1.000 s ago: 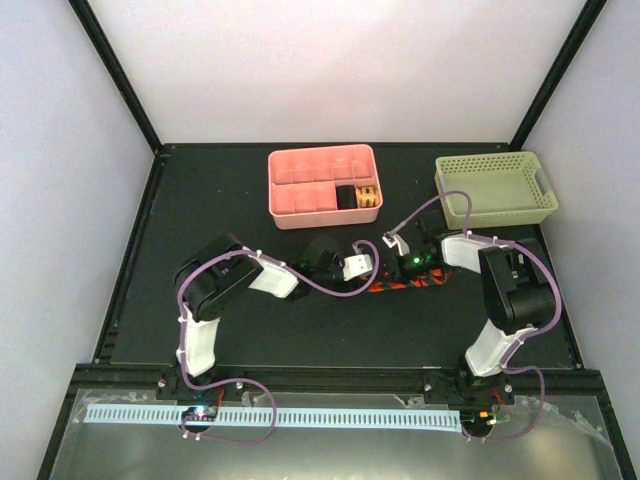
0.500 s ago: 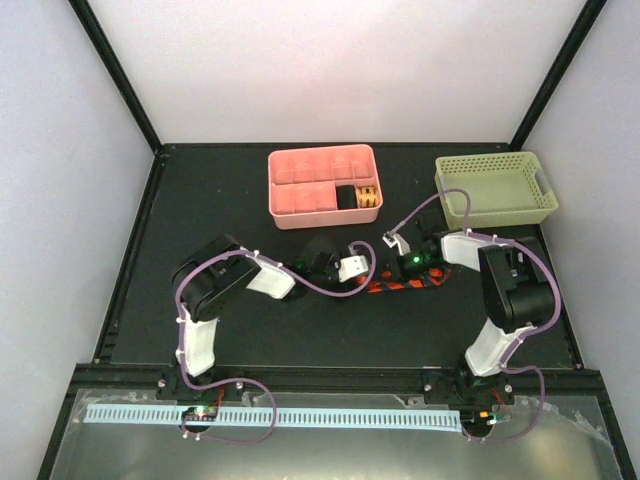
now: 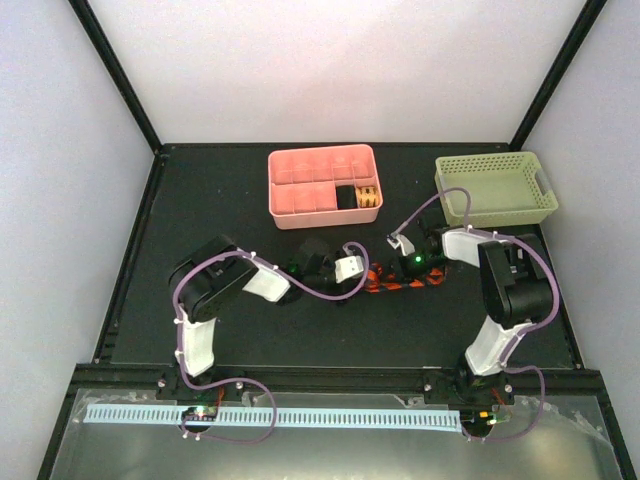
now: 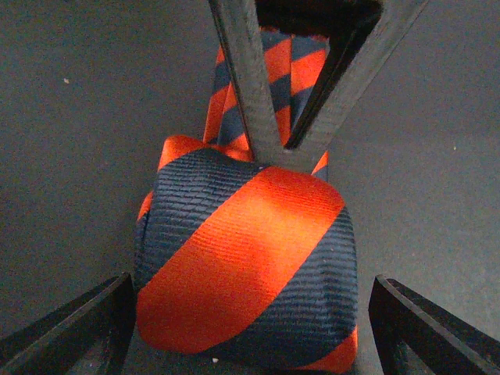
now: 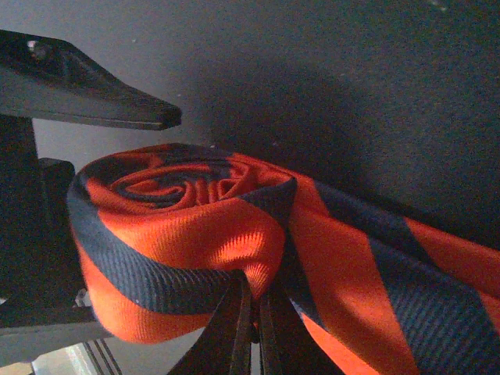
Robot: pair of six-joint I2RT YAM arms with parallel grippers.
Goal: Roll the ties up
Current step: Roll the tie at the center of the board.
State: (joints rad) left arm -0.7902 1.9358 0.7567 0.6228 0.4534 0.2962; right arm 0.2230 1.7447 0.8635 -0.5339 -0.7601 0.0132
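Clearly the rolling is well on. The striped necktie (image 4: 242,258) has a tight coil at one end, and the right wrist view shows its spiral of orange-red and navy layers. The coil lies on the black table (image 3: 200,300), on the near side of the pink tray (image 3: 290,215), close to the tray's near right corner but apart from it.

From the coil a flat length of the tie runs over the table, away to the right past that corner. From above it looks short, but the arms cover part of it, so I cannot say exactly how much is unrolled.

The left gripper (image 4: 251,280) stands spread, with one finger on each side of the coil. One finger is close against the fabric and the other has a clear gap, so it grips nothing. The right gripper (image 5: 251,293) has its fingers pressed together, with the tips at the fold where the coil meets the flat length. Whether a thin layer of fabric is caught between them, I cannot tell.

In my judgement the remaining work is this — wind in the last flat length and keep the coil from loosening. After that the coil probably goes into the tray. Two compartments at the tray's right end already hold something, one dark and one yellow-patterned — too small to identify.
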